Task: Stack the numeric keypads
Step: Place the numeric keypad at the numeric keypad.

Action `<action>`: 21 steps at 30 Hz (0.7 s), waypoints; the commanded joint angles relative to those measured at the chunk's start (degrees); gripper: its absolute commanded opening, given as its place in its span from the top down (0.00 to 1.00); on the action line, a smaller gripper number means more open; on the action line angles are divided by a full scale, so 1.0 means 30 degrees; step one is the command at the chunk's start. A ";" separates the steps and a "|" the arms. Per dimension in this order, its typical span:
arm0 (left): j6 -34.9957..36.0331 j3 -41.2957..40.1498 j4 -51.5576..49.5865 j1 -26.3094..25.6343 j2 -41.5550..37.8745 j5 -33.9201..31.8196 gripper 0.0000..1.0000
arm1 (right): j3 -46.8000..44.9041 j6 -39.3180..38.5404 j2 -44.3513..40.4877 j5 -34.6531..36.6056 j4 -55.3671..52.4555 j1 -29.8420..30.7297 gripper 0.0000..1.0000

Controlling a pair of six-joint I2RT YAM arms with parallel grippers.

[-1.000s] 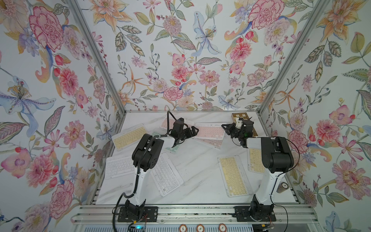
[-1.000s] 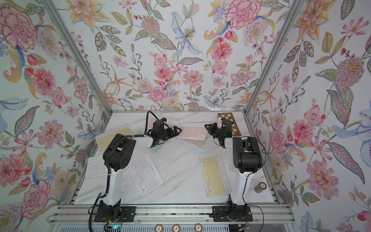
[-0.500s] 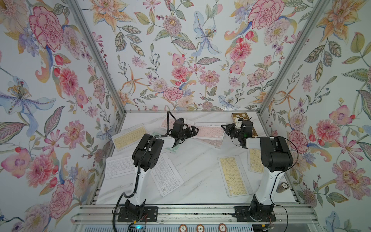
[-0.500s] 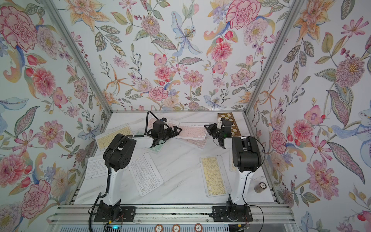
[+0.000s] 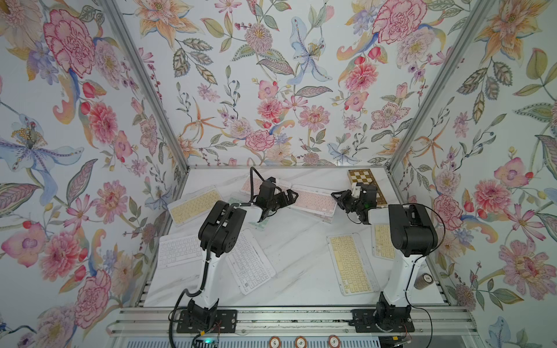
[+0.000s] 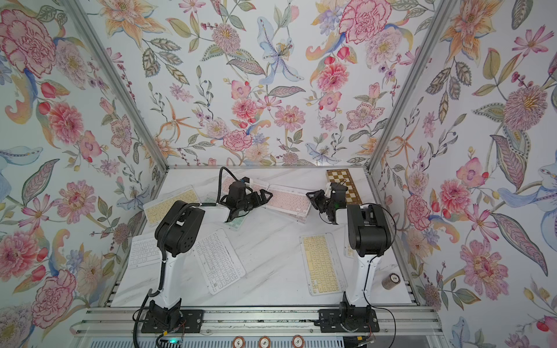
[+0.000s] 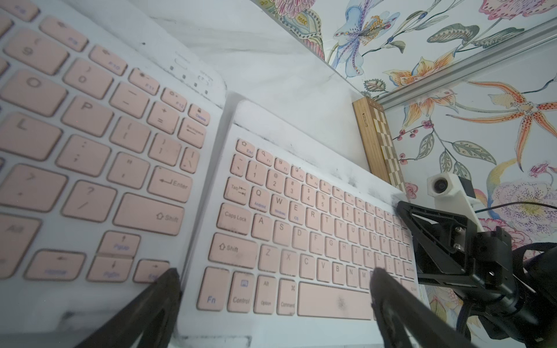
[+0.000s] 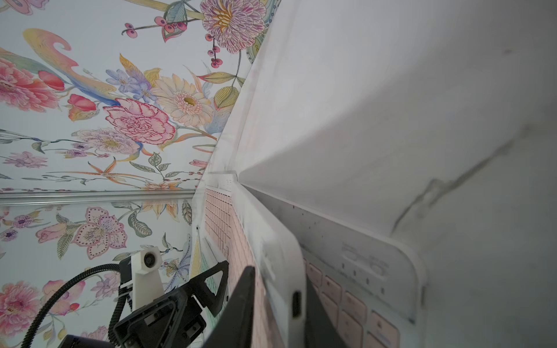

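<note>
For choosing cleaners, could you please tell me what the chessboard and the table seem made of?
Chessboard: probably wood, matte, with grain along its edge and brown-and-cream squares. Table: white with grey veins, smooth; marble or a marble-look laminate, hard to tell.

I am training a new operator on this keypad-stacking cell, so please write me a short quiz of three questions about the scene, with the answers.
1. True or false: the left end effector is shut.
2. The edge of one keypad sits between the jaws of the right end effector. Which colour are its keys? A) pink B) yellow C) white
3. Which wooden thing lies at the far right corner of the table?

Key: 1 false, its jaws stand wide apart. 2 A, the pink keypad. 3 The chessboard.
</note>
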 commanded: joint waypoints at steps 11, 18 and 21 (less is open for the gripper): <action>-0.0182 -0.0922 -0.0046 0.0153 0.0051 0.0422 0.01 | 0.0701 -0.2801 -0.0325 0.1362 -0.3532 0.0089 0.57; -0.0207 -0.1100 0.0046 0.0135 0.0046 0.0453 0.01 | 0.0833 -0.3740 -0.0654 0.2260 -0.4623 0.0239 0.51; -0.0174 -0.1166 0.0028 0.0128 0.0022 0.0452 0.01 | 0.0923 -0.4058 -0.0812 0.2613 -0.5124 0.0272 0.50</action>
